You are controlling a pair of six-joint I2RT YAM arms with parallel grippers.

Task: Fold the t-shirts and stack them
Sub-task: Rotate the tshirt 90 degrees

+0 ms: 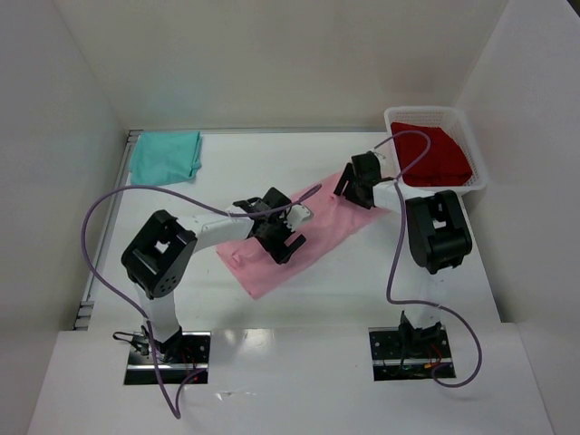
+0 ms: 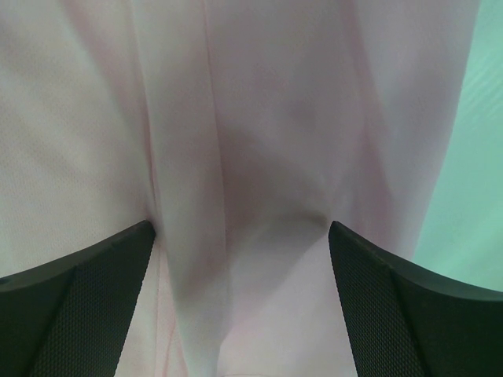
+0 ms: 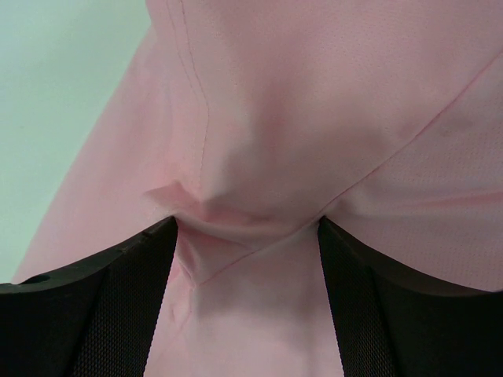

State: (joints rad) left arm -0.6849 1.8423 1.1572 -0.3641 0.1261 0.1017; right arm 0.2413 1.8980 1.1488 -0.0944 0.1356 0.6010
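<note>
Right, the pink t-shirt [image 1: 331, 234] lies at the middle of the white table [image 1: 272, 154], folded into a long narrow band. The tabletop is plain and matte, and white panels [image 1: 272, 63] close it in at the back and on both sides.

The band's long axis runs on a diagonal. One end points toward me and to the left, the other away and to the right, toward the far right corner. A small fold of cloth sticks up near the near-left end.

My left gripper [image 1: 276, 237] sits over the middle of the band. In its wrist view the fingers [image 2: 78, 298] are spread as wide as they go. They rest on the pink cloth [image 2: 251, 118] with a soft ridge running between them, and nothing is clamped.

My right gripper [image 1: 355, 188] is at the far right end of the band. Its fingers [image 3: 94, 298] press down on the cloth [image 3: 314, 94] with a pucker and a seam bunched in the gap. The jaws stand well apart there, a little narrower than the left pair, and are not closed on the fabric.

Further out, the teal t-shirt [image 1: 165, 156] lies folded in the far left corner. The red t-shirt [image 1: 435, 156] fills a white basket [image 1: 478, 172] in the far right corner. Purple cables [image 1: 100, 208] loop from both arms down to the base plates [image 1: 168, 356] at the near edge.
</note>
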